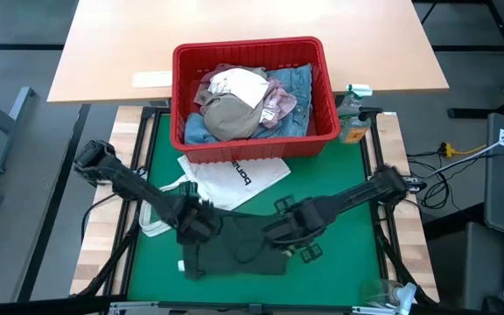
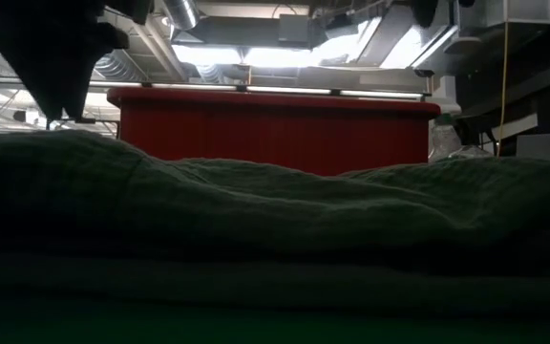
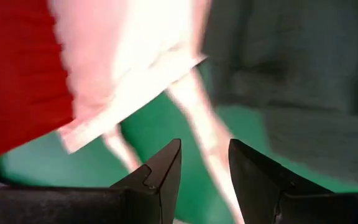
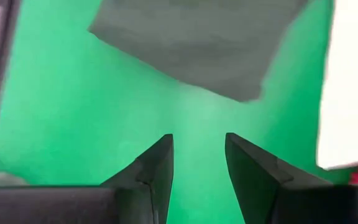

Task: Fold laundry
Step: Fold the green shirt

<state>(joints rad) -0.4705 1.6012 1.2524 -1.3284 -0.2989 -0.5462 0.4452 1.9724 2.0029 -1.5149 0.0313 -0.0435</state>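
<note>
Dark green top (image 1: pixel 234 243) spread rumpled on the green mat of the worktop (image 1: pixel 348 201), toward the near edge, long axis running crosswise between the two arms. Left hand (image 1: pixel 198 220) poised over the garment's left end, fingers parted with only mat and cloth showing between them in the wrist view, nothing grasped. Right hand (image 1: pixel 280 233) over the right end, likewise parted and empty (image 4: pixel 197 163), looking down on bare mat with the top's edge (image 4: pixel 197 43) just ahead. Each hand about equally close to its own end of the cloth, so the coming move likely a paired pinch at the two ends, then a fold across the short way; a judgement only. White tote bag (image 1: pixel 234 179) with black lettering just beyond the top, touching or overlapping its far edge, straps trailing toward the left hand. Red plastic basket (image 1: pixel 254 54) farther back, heaped with beige trousers (image 1: pixel 232 118), a mottled pink top (image 1: pixel 280 98) and light blue denim jeans (image 1: pixel 300 79), all unfolded. Green spray bottle (image 1: pixel 352 114) beside the basket's right wall.
</note>
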